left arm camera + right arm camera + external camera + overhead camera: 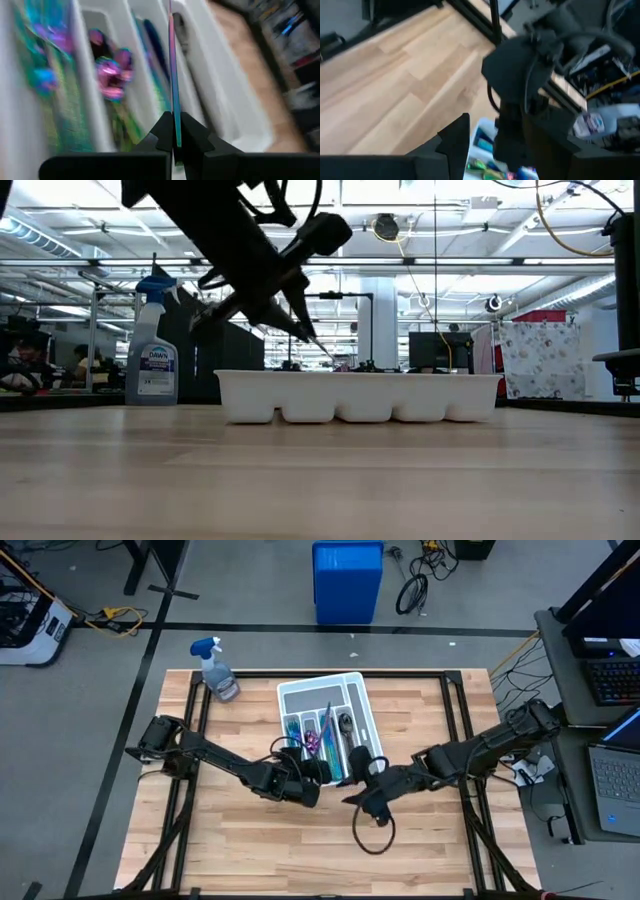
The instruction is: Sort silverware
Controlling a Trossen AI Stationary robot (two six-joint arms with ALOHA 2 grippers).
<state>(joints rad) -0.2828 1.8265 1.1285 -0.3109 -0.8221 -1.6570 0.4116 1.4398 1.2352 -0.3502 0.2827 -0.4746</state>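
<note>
Now Placing: 1 Iridescent Knife Over The Tray

Currently the left end effector (175,142) is clamped on a slim iridescent blue-to-pink metal knife (173,75), held edge-on above the white plastic compartmented tray (352,681) at the middle of the pale wooden worktop (250,840); the step in hand looks like delivery of this knife to its slot. The right end effector (368,780) sits just beside the tray's near end with its fingers apart, holding nothing. Next, the knife needs lining up along the compartment with the dark blue blades (154,40), then lowering before release. Counts: 1 knife in the grip; 2 arms; 1 tray; teal forks (42,75) and purple spoons (112,75) lie in separate compartments, too blurred to count; 1 blue-capped spray bottle (216,670) stands apart.
</note>
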